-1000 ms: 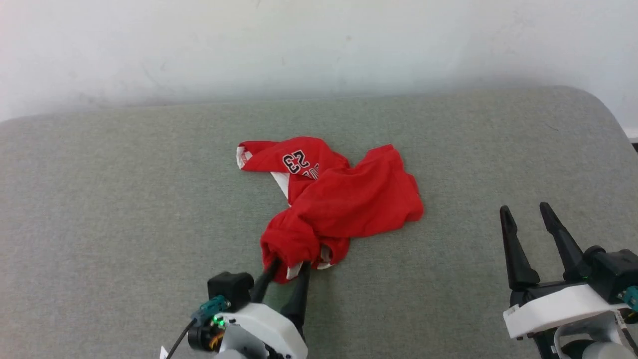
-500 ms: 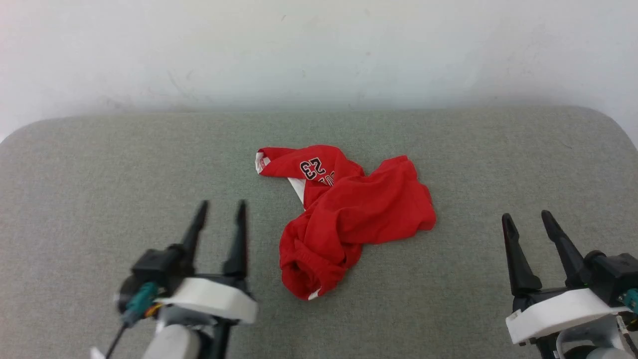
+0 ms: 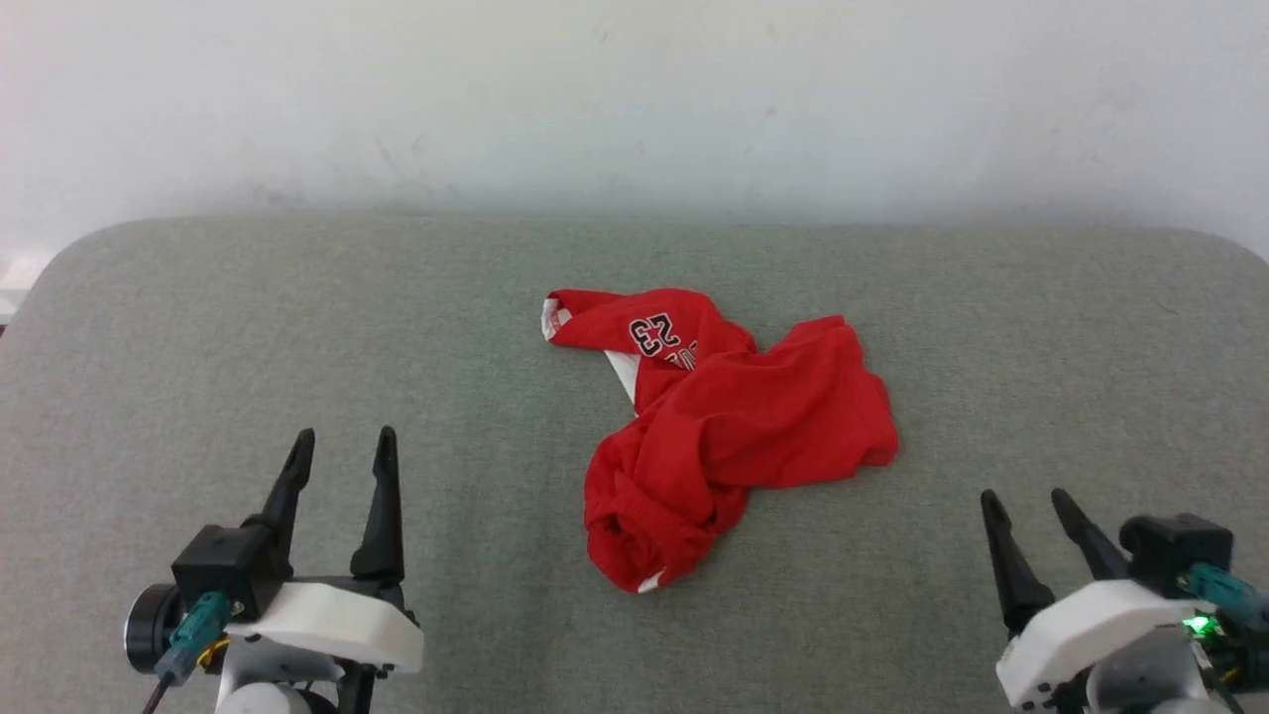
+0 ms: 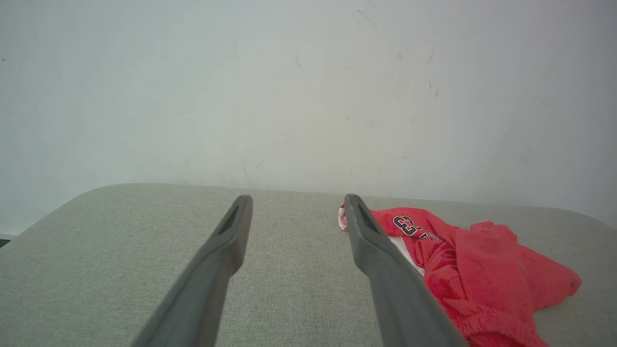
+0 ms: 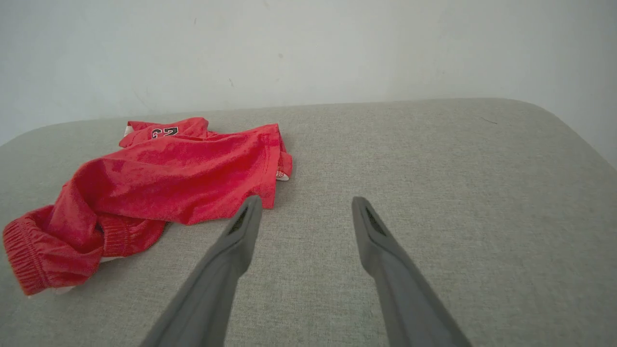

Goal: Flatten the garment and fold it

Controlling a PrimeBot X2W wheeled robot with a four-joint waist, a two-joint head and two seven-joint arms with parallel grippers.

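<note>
Near the middle of a grey-green upholstered cushion (image 3: 297, 327) lies the garment (image 3: 753, 426), a small bright red piece of soft clothing, crumpled and not flat. Its far end points toward the cushion's far edge and shows a black-and-white number 23 (image 3: 656, 334), upside down in the head view, with a strip of white trim (image 3: 623, 369) just beside it. A broad wrinkled panel spreads toward the cushion's right edge, and the end nearest the robot is bunched into a gathered, elastic-looking cuff (image 3: 634, 545). The left gripper (image 3: 345, 436) is toward the cushion's near left corner, well apart from the garment, its two dark fingers spread wide and holding nothing. The right gripper (image 3: 1022, 496) is toward the near right corner, also clear of the cloth, fingers parted and empty. In the left wrist view the garment (image 4: 482, 260) lies to the right, partly behind one finger (image 4: 385, 270). In the right wrist view it (image 5: 183, 164) lies to the left, its hem near one fingertip (image 5: 248, 212) — whether they touch cannot be told. A plain pale wall (image 3: 634, 99) rises behind the cushion's far edge.
</note>
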